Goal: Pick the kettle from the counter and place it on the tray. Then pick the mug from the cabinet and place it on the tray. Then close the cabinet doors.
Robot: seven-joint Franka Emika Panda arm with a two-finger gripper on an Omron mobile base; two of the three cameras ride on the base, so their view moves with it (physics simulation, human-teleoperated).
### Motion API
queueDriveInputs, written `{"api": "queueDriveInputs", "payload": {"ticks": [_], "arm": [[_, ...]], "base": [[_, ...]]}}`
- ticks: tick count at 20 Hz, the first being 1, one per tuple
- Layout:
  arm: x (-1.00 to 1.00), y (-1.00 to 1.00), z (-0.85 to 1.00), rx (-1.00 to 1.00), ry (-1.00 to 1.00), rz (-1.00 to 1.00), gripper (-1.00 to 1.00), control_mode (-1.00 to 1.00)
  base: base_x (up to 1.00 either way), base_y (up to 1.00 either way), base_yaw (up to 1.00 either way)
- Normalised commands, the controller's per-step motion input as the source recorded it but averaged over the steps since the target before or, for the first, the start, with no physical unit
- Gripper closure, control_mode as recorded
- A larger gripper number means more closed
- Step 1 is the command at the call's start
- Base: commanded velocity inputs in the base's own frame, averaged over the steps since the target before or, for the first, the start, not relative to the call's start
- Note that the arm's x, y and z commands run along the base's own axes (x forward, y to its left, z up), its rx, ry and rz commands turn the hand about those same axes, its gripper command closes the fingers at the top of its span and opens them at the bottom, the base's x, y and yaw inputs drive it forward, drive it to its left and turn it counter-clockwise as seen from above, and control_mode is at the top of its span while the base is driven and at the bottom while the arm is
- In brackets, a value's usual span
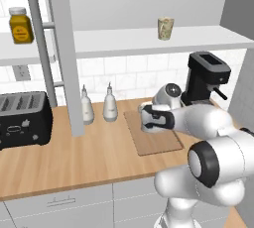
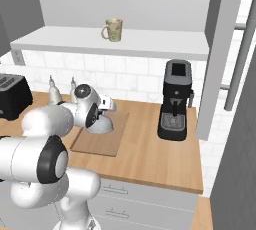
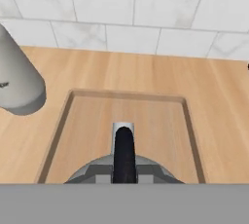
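Observation:
The pale grey kettle (image 2: 100, 124) is over the tan tray (image 2: 99, 143), near its middle. My gripper (image 2: 102, 111) is directly above it, shut on the thin dark arched handle (image 3: 124, 152). In the hand view the kettle (image 3: 97, 172) shows as a dome with a short spout, over the tray (image 3: 155, 116). From the left, my hand (image 1: 148, 119) hides most of the kettle above the tray (image 1: 155, 143). The cream mug (image 1: 165, 28) (image 2: 113, 29) stands on the white shelf of the open cabinet (image 1: 129, 41). Both cabinet doors (image 1: 63, 53) (image 2: 221, 49) stand open.
Two slim whitish bottles (image 1: 87, 106) (image 1: 109, 104) stand left of the tray, one close by in the hand view (image 3: 17, 79). A black toaster (image 1: 22, 119) sits far left and a black coffee machine (image 2: 176, 101) right of the tray. A yellow jar (image 1: 20, 25) is on the left shelf.

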Motion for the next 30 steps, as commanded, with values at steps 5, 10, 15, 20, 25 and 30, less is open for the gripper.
{"api": "queueDriveInputs", "payload": {"ticks": [5, 10, 15, 20, 25, 30], "arm": [[0.66, 0.03, 0.1, 0.01, 0.0, 0.0, 1.0, -1.0], [0.53, 0.0, 0.04, 0.01, 0.0, 0.0, 1.0, -1.0], [0.15, 0.0, -0.03, 0.0, 0.0, 0.0, 1.0, -1.0], [0.12, 0.0, -0.08, 0.0, -0.06, 0.0, 1.0, -1.0], [0.04, 0.0, -0.09, 0.0, -0.04, 0.0, 1.0, -1.0], [0.0, 0.0, -0.13, 0.0, 0.0, 0.0, 1.0, -1.0]], "base": [[0.0, 0.0, 0.0], [0.0, 0.0, 0.0], [0.0, 0.0, 0.0], [0.0, 0.0, 0.0], [0.0, 0.0, 0.0], [0.0, 0.0, 0.0]]}}
